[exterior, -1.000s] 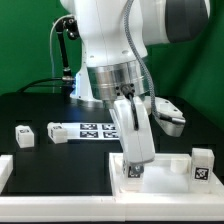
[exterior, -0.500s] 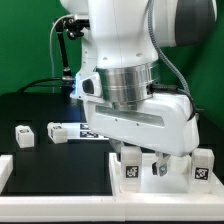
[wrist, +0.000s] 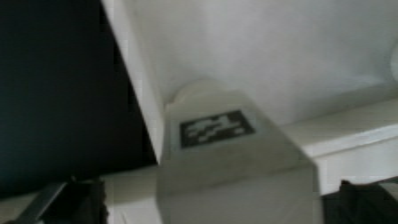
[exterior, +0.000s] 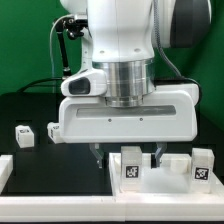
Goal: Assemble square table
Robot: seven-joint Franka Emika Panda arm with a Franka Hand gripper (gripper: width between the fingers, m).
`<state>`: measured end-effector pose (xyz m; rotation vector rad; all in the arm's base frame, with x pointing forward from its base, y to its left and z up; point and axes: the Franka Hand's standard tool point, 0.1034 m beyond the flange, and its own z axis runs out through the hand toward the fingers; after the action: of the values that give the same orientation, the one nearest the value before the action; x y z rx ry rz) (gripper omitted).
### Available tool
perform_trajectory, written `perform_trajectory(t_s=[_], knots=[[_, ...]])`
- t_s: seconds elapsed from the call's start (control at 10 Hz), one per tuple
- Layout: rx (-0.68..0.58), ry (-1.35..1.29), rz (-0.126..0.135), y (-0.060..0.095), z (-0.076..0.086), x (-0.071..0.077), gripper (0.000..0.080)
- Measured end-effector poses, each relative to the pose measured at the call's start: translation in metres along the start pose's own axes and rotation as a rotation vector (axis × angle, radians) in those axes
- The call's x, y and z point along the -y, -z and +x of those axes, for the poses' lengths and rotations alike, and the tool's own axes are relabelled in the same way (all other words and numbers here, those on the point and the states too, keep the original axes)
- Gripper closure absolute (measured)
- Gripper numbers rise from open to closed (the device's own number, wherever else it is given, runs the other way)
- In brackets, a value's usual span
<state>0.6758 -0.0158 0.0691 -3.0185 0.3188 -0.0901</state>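
Note:
The square table slab [exterior: 150, 195] lies white at the front of the black table. A white leg block [exterior: 131, 166] with a tag stands upright on it, and shows in the wrist view [wrist: 222, 140] too. My gripper [exterior: 126, 156] hangs over this leg, its hand broadside to the camera. One finger is on each side of the leg with a gap, so it is open [wrist: 217, 205]. A second tagged leg [exterior: 203, 167] stands at the slab's corner on the exterior view's right. The slab's surface [wrist: 267, 50] fills the right side of the wrist view behind the leg.
Two loose leg blocks [exterior: 22, 135] [exterior: 49, 130] lie on the black table at the exterior view's left. A white rail [exterior: 5, 172] runs along the left front edge. The arm's hand hides the marker board. A green wall is behind.
The hand has turned about its vertical axis from edge-on to broadside over the leg. The fingers now stand apart on either side of the leg. The leg stays upright.

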Motion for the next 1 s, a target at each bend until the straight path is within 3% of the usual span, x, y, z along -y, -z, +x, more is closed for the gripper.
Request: perform_trajectory(t_s=[0.1,0.2,0.3,0.4,0.5,0.7,1.0], knots=[[0.002,-0.043,-0.001,-0.0010,-0.0007,0.0000,0.0150],[0.002,-0.057,-0.001,-0.0012,-0.0006,-0.0005,0.0250],[0.002,-0.124,-0.001,-0.0016,-0.0008,-0.0004,0.0250],[0.003,-0.196,-0.001,-0.0021,-0.0010,-0.0003,0.0435],[0.003,-0.268,-0.001,-0.0023,-0.0010,-0.0004,0.0511],[0.002,-0.405,-0.003,-0.0028,-0.0009,-0.0016,0.0510],[0.023,-0.933,-0.015,0.0009,-0.0013,-0.0027,0.0510]])
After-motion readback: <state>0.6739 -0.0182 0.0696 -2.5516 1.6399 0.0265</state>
